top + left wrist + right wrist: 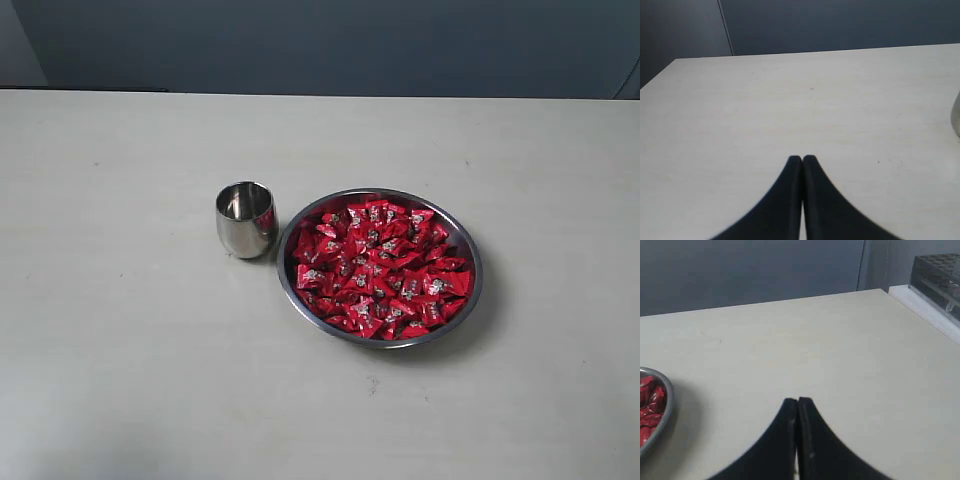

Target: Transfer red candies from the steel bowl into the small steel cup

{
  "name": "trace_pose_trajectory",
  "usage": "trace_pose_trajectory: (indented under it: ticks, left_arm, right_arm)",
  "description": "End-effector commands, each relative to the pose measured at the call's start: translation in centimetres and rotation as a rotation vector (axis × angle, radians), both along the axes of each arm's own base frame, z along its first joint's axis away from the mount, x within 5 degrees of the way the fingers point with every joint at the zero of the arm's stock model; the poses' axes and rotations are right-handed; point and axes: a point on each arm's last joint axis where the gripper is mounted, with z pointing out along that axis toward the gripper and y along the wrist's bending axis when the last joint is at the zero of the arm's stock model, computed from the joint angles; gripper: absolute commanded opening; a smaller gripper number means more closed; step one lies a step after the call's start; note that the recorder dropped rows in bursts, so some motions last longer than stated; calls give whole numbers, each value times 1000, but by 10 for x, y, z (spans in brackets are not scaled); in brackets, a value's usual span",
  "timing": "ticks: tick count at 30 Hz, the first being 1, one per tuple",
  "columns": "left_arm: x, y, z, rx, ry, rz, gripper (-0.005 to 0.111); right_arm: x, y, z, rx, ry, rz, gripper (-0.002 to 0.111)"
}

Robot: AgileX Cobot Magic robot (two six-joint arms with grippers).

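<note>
**Q:** What do the panels show, and where do the task's things lie?

**A:** The red candies (380, 268) are heaped in the steel bowl (478, 272), which lies near the middle of the tabletop (120, 350), slightly toward its right edge. The small steel cup (245, 220) stands upright just beside the bowl's left rim. Whether the two touch cannot be told.

**Q:** How would the candies be expected to handle?

**A:** Judging from their look, each one is light and small. The glossy wrapper is probably slippery and gives a little under pressure. They overlap in a loose pile, so a grasp may bring up a neighbour or let the piece slide out. The best hold is likely across the body of a piece lying on top of the heap, near the centre and away from the rim. The bowl may also skate on the smooth tabletop if it is nudged.

**Q:** What is the state of each pincer?

**A:** The left pincer (802, 159) and the right pincer (798, 401) each have their tips pressed together, and neither holds anything.

**Q:** Where are the candies relative to them?

**A:** Neither pincer appears in the exterior view. Both hover over bare tabletop. The right wrist view catches only part of the bowl's rim (669, 400) and a few candies (650, 400) at its margin, well apart from the tips. The left wrist view shows only a sliver of the cup (956, 117).
</note>
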Motion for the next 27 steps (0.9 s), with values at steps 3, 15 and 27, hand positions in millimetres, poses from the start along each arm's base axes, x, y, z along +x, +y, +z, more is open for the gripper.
trace_pose_trajectory:
  ticks: [3, 15, 27]
  left_arm:
    - [0, 0, -1, 2, -8, -6, 0]
    - [0, 0, -1, 2, -8, -6, 0]
    - [0, 0, -1, 2, -8, -6, 0]
  right_arm:
    - [0, 0, 1, -3, -16, 0, -1]
    - [3, 2, 14, 137, -172, -4, -1]
    - [2, -3, 37, 334, -434, -59, -1]
